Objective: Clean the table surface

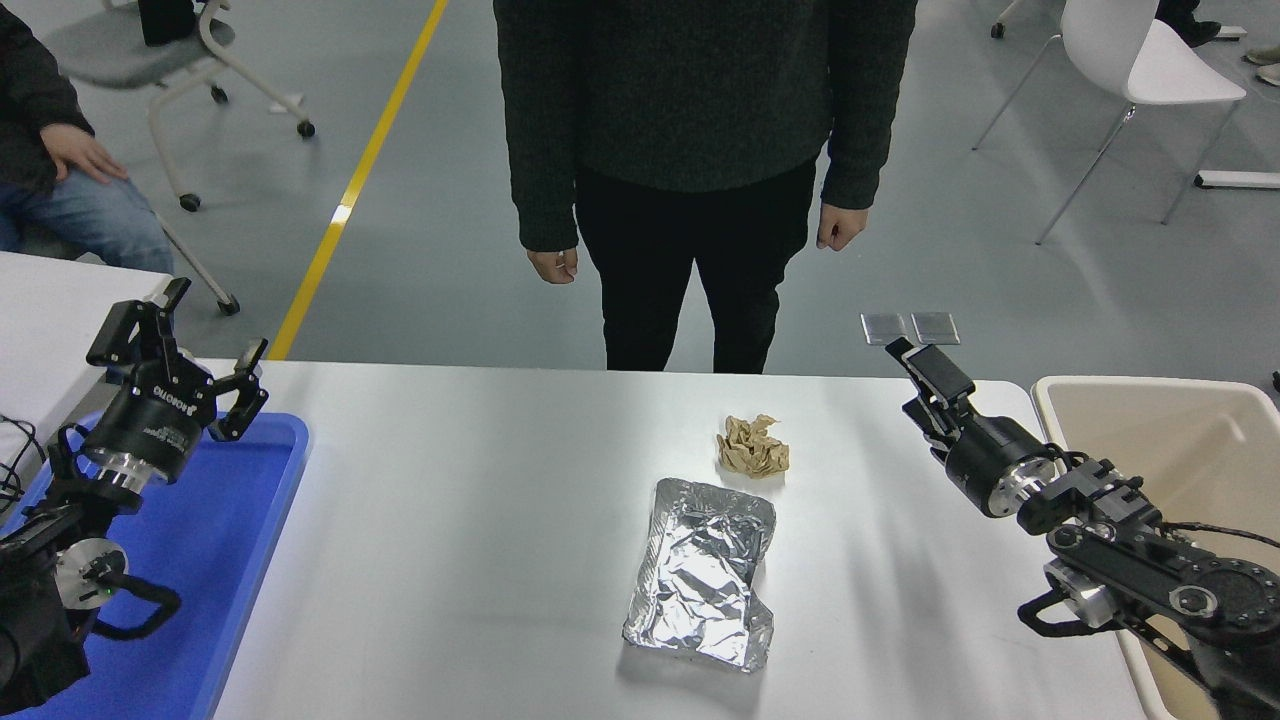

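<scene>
The white table surface fills the lower half of the head view. On it lie a crumpled brown paper ball and, just in front of it, a crinkled aluminium foil container. My right gripper hangs above the table's far right part, to the right of the paper ball and apart from it. It is turned side-on and holds nothing that I can see. My left gripper is parked at the lower left above the blue tray, open and empty.
A flat blue tray sits at the table's left edge. A beige bin stands at the right edge under my right arm. A person stands at the far side, hands down. Another person sits at the upper left.
</scene>
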Available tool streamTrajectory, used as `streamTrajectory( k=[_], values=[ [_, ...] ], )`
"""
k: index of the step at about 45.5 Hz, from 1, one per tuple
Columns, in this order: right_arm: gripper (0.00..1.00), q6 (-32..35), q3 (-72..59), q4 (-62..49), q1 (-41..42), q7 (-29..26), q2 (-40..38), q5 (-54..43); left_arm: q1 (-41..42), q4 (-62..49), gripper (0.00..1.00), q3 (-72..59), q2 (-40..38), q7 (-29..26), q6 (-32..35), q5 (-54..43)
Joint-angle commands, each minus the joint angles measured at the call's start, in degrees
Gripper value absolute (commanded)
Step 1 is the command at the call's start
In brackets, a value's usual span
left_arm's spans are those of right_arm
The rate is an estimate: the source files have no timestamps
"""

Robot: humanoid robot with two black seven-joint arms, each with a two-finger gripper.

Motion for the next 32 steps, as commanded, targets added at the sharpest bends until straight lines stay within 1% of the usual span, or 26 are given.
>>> streamTrajectory(
  k=[1, 5, 11, 15, 19, 24, 32],
  values=[
    [1.0, 0.4, -13.11, 9.45, 8.79, -0.45, -10.48, -2.64, 0.0, 0.0, 1.0, 0.0, 0.04, 0.0, -0.01, 0.0],
    [1.0, 0.41, -16.27, 13.14, 11.6, -1.41, -13.47, -2.64, 0.0, 0.0, 1.0, 0.0, -0.04, 0.0, -0.01, 0.0],
    [1.0, 0.67, -19.7, 18.68, 14.42, -4.75, -17.51, -2.64, 0.0, 0.0, 1.0, -0.09, -0.04, 0.0, -0.01, 0.0],
    [1.0, 2.51, -20.85, 21.23, 16.0, -6.68, -19.71, -3.16, 0.0, 0.0, 1.0, 0.0, -0.04, 0.0, -0.01, 0.0],
    [1.0, 3.66, -21.9, 23.34, 17.14, -9.93, -21.47, -5.0, 0.0, 0.0, 1.0, 0.0, -0.04, 0.0, -0.01, 0.0],
    [1.0, 4.53, -23.57, 25.54, 18.37, -15.55, -22.96, -7.64, 0.0, 0.0, 1.0, 0.0, -0.04, 0.0, -0.01, 0.0],
    [0.99, 9.45, -25.33, 28.26, 21.97, -22.06, -24.2, -8.61, 0.0, 0.0, 1.0, 0.0, -0.04, 0.0, -0.01, 0.0]
  ],
)
